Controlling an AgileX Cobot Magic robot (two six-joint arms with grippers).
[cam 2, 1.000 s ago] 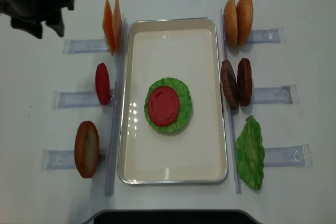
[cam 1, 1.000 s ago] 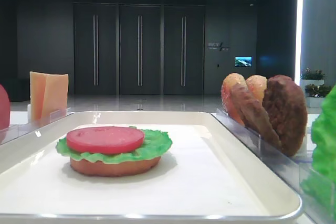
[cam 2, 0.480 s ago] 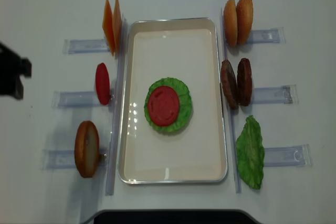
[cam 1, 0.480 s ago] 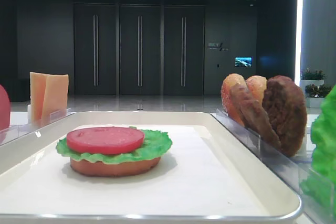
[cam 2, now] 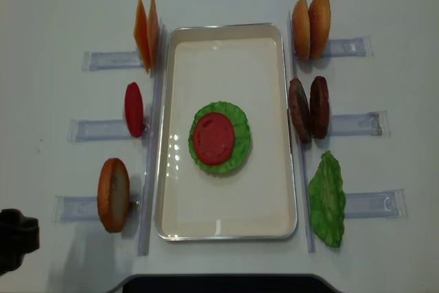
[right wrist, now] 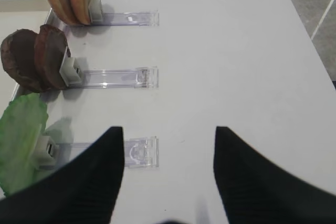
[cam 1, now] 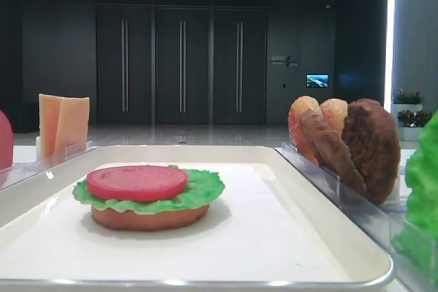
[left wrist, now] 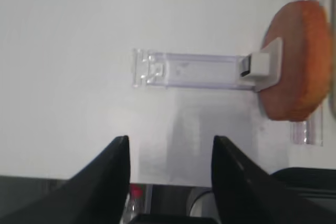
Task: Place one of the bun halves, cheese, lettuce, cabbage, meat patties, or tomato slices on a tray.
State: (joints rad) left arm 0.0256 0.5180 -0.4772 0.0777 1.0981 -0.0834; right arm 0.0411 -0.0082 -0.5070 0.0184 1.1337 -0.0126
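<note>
On the cream tray (cam 2: 226, 27) a tomato slice (cam 2: 213, 138) lies on lettuce (cam 2: 240, 154) over a bun half (cam 1: 150, 218). Left of the tray stand cheese (cam 2: 146, 32), a tomato slice (cam 2: 134, 109) and a bun half (cam 2: 113, 195). On its right stand bun halves (cam 2: 310, 27), meat patties (cam 2: 309, 108) and a lettuce leaf (cam 2: 327, 199). My left gripper (left wrist: 170, 153) is open and empty over the near-left table corner, apart from the bun half (left wrist: 296, 61). My right gripper (right wrist: 169, 140) is open and empty, right of the lettuce leaf (right wrist: 21, 140). Cabbage is out of view.
Clear plastic racks (cam 2: 103, 128) hold the pieces on both sides of the tray; one rack (left wrist: 189, 69) lies just ahead of the left gripper, another (right wrist: 139, 153) by the right gripper's left finger. The table's near edge runs under the left gripper.
The left gripper has travelled from the far-left corner down the table's left side to the near-left corner. The food and the tray have not moved.
</note>
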